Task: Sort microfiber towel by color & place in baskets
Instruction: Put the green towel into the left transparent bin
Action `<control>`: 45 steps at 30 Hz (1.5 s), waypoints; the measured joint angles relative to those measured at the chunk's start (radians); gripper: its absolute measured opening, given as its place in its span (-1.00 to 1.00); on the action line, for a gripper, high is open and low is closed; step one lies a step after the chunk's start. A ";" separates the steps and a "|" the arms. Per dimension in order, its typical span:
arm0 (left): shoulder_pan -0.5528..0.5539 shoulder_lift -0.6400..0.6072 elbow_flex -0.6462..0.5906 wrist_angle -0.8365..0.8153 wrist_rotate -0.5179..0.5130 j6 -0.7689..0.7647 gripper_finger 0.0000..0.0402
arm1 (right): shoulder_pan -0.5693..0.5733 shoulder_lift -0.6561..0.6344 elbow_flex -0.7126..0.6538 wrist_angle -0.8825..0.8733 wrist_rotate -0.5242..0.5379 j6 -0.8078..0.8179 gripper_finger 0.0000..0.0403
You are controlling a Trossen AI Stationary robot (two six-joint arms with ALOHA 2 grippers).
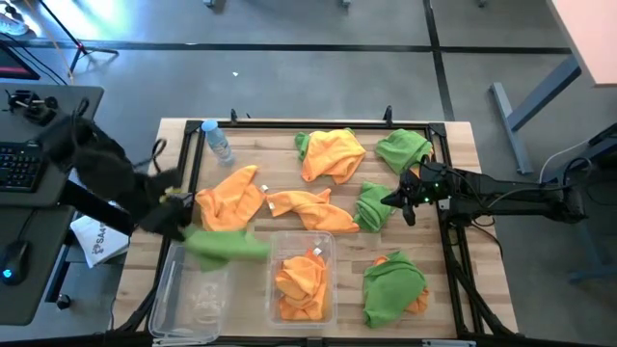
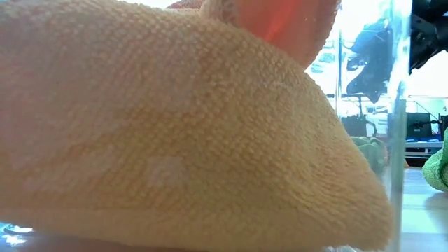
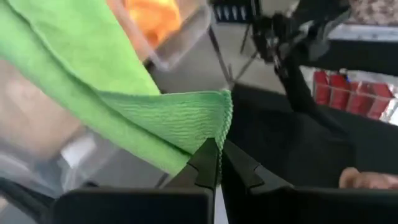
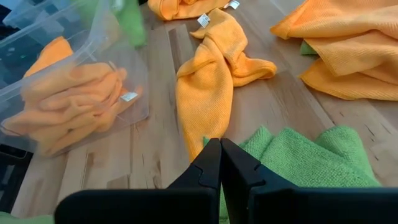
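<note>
One green towel (image 1: 224, 244) is pinched in the left tool (image 1: 183, 214); release it squarely over the empty tub (image 1: 169, 308). The right tool (image 1: 409, 204) hovers closed, empty.

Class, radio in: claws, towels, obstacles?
Left claw shut on bright green microfiber towel over empty clear plastic tub. Right claw shut, empty. Nothing blocking.

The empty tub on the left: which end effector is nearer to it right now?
Left. The left end effector hangs at the empty tub's far end, shut on a green cloth. The right end effector is across the table, shut, beside another green cloth.
</note>
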 joint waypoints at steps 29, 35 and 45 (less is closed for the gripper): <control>-0.513 0.261 -0.247 -0.014 0.166 -0.667 -1.00 | 0.000 0.001 0.000 0.000 -0.002 -0.064 -1.00; -0.537 0.256 -0.376 -0.013 0.266 -0.683 -1.00 | 0.000 0.001 0.000 0.000 -0.001 -0.062 -1.00; -0.602 0.185 -0.381 -0.014 0.383 -0.732 -1.00 | 0.000 0.001 0.000 0.001 0.004 -0.061 -1.00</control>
